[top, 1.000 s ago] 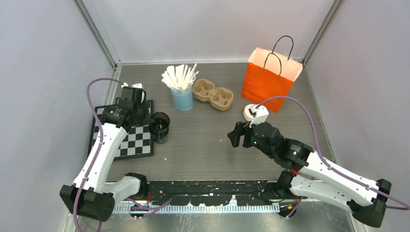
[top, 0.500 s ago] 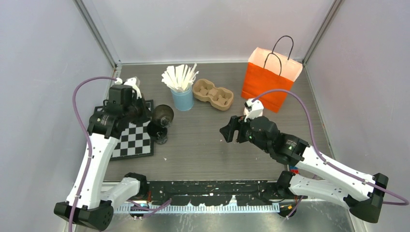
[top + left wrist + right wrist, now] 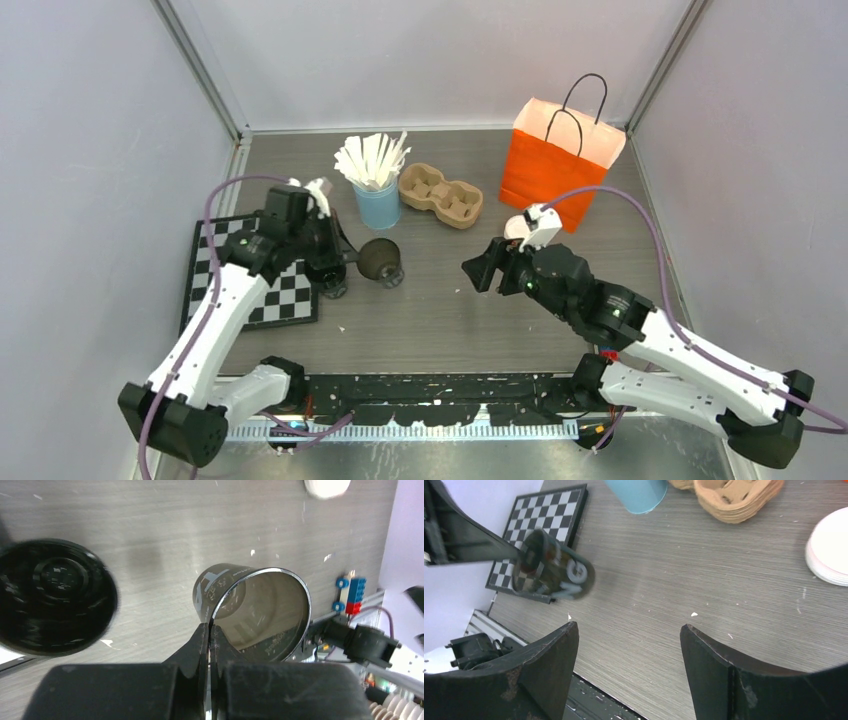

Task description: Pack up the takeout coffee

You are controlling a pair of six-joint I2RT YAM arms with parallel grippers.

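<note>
Smoky plastic is clamped at the rim: the left claw (image 3: pixel 210 630) is pressed together on the wall of one takeout cup (image 3: pixel 250 615). That cup is held off the counter (image 3: pixel 440 310), tipped on its side with its open mouth toward the wrist camera. Compared with a second ago, it has been carried rightward, away from the checkerboard (image 3: pixel 288 292) and toward the counter's middle. The second cup (image 3: pixel 331 275) is left standing upright at the board's right edge. Neither cup is lidded; a white lid stack (image 3: pixel 829 555) is seen near the cardboard carrier (image 3: pixel 734 497). The right claw (image 3: pixel 628 632) is held wide apart and empty, and has been shifted slightly left toward the carried cup. A placing on the counter is judged likely next. No cup has yet been brought to the orange bag (image 3: pixel 545 180).
</note>
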